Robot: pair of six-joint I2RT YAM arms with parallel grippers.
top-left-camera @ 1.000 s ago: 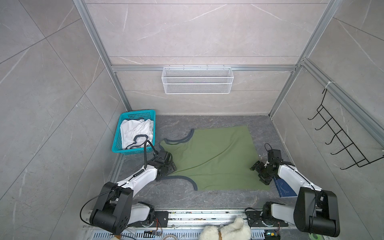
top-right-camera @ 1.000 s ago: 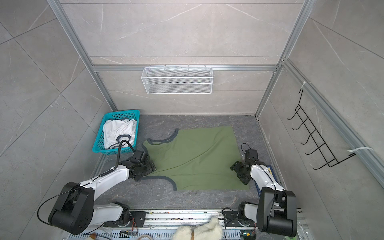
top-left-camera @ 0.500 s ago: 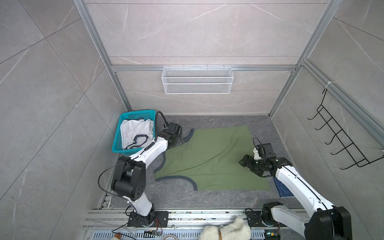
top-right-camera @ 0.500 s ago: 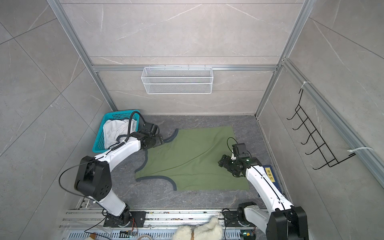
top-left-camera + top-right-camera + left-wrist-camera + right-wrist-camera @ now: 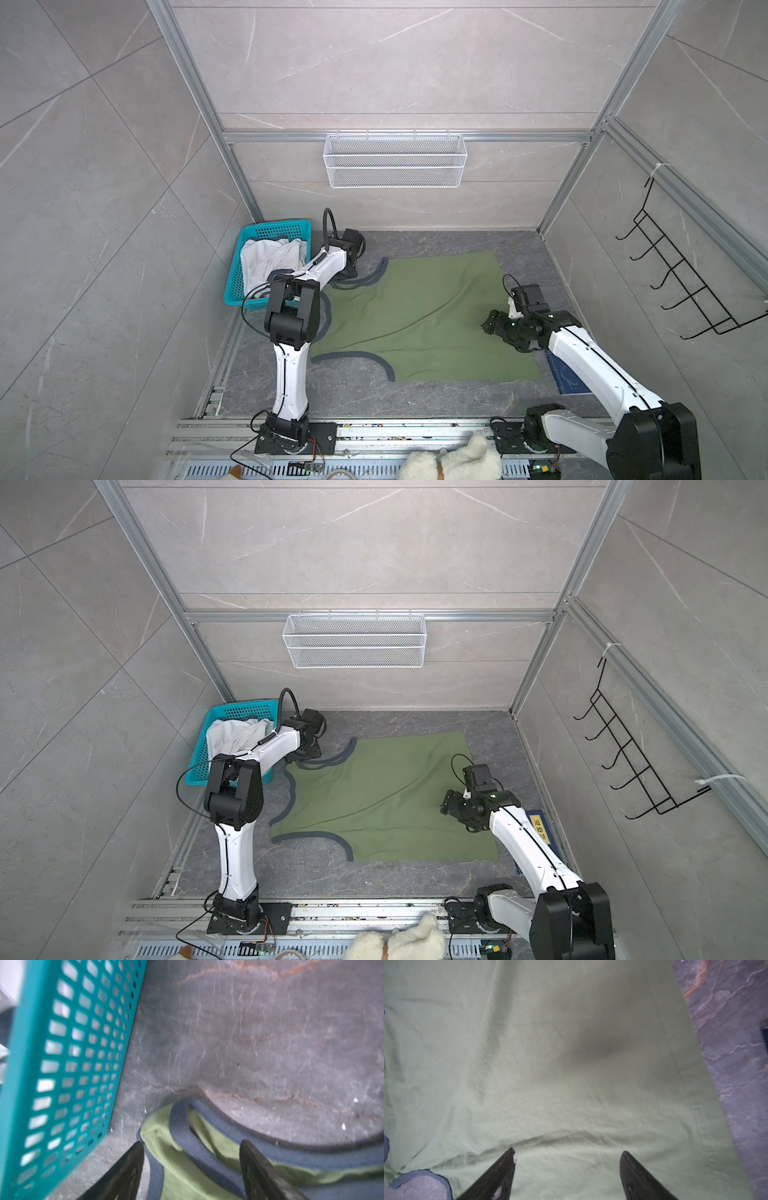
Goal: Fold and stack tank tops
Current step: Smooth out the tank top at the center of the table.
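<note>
The olive green tank top (image 5: pixel 424 316) lies spread at centre frame in both top views, the white tank top (image 5: pixel 270 259) heaped in the teal basket (image 5: pixel 276 226) at left. Our left gripper (image 5: pixel 191 1142) stands wide astride the navy-trimmed shoulder strap (image 5: pixel 182 1126), our right gripper (image 5: pixel 566 1150) equally wide above the hem end, neither holding cloth. We judge both strap layers must be pinched before lifting.
</note>
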